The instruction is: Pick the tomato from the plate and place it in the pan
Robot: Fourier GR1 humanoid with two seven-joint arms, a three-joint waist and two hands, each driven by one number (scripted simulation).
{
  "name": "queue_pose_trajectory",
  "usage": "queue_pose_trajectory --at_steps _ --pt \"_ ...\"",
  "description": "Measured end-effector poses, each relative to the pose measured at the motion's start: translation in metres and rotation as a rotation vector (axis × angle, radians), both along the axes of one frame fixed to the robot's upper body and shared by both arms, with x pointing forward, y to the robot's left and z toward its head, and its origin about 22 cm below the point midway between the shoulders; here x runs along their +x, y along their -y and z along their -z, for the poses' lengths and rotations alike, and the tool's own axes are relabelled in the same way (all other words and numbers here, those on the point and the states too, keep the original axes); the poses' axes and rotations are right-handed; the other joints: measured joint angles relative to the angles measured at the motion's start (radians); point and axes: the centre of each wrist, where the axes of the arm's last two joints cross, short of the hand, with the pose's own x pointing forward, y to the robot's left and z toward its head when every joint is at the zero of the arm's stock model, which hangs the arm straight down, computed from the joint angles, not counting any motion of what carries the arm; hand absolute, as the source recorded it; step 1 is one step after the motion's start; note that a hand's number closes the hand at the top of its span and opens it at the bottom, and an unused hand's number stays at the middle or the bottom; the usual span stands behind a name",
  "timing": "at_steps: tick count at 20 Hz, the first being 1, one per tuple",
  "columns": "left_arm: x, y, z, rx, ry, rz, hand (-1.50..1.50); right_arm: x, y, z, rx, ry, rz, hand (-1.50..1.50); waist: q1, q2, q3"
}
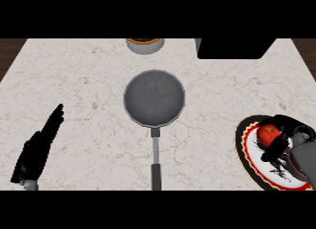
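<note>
Curling round the round red tomato (pixel 268 134) on the dark-rimmed plate (pixel 247 152), right hand (pixel 289 138) risked squeezing it off-centre; tomato could roll away short of the grey metal pan (pixel 154 97); left hand (pixel 40 145) straight, idle.

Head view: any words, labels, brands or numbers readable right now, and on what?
None can be read.
Plate: dark markings on its white face, a pattern, no letters made out.
Pan: plain grey, no marking.
Tomato: no label; the right hand curls round it.
Cup at the far edge: no text visible.
Black box at the far edge: plain black.
Left hand: no marking.
</note>
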Motion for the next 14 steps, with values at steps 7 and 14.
queue_pose_trajectory --at_steps 7,14 --pt "0.002 0.003 -0.001 0.002 -0.002 -0.004 0.00 -0.003 -0.001 0.009 0.052 0.046 0.041 1.50 -0.004 -0.007 -0.010" --pt "0.005 0.004 -0.011 0.002 0.009 0.009 0.00 0.005 -0.001 0.008 0.046 0.117 -0.049 1.50 0.003 -0.003 -0.007"
